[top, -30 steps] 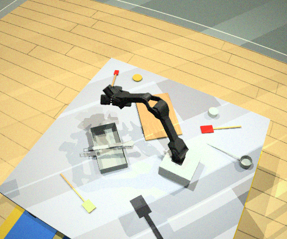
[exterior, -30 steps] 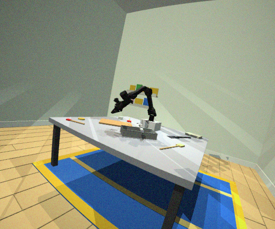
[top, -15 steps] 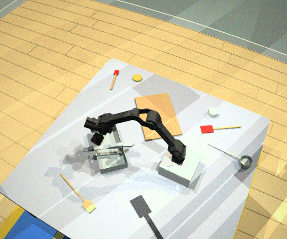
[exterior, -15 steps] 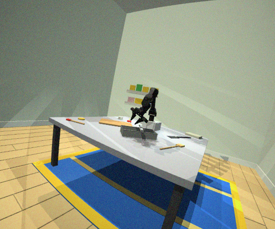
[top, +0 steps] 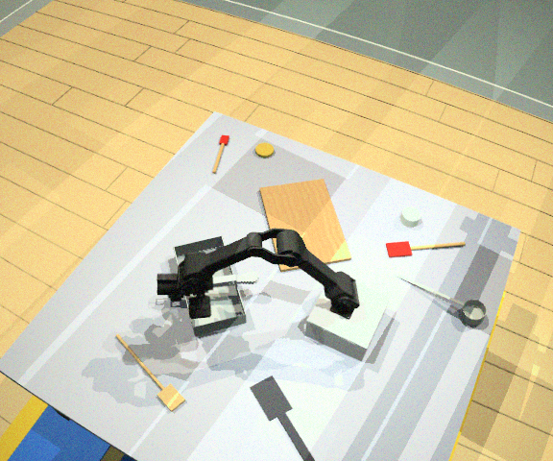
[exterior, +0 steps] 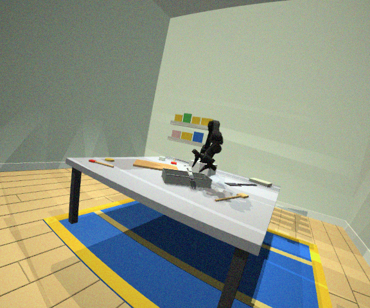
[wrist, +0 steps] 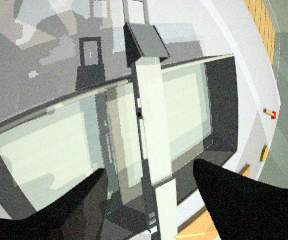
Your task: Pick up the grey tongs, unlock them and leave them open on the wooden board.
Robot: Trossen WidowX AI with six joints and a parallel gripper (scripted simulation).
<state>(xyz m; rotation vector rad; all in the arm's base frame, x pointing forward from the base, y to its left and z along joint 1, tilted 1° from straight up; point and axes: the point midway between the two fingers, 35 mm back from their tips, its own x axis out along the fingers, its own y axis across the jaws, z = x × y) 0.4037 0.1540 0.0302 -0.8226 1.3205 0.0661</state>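
Hovering half-open (holding nothing), claw (wrist: 151, 190) straddles tongs (wrist: 151, 140) above.

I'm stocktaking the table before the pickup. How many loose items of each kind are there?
Spatulas: 4
Round pucks: 2
Tongs: 1
Roasting tin: 1
Wooden board: 1
Ladle: 1
Total: 10

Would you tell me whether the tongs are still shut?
Shut: in the wrist view the tongs lie across the roasting tin as one narrow strip.
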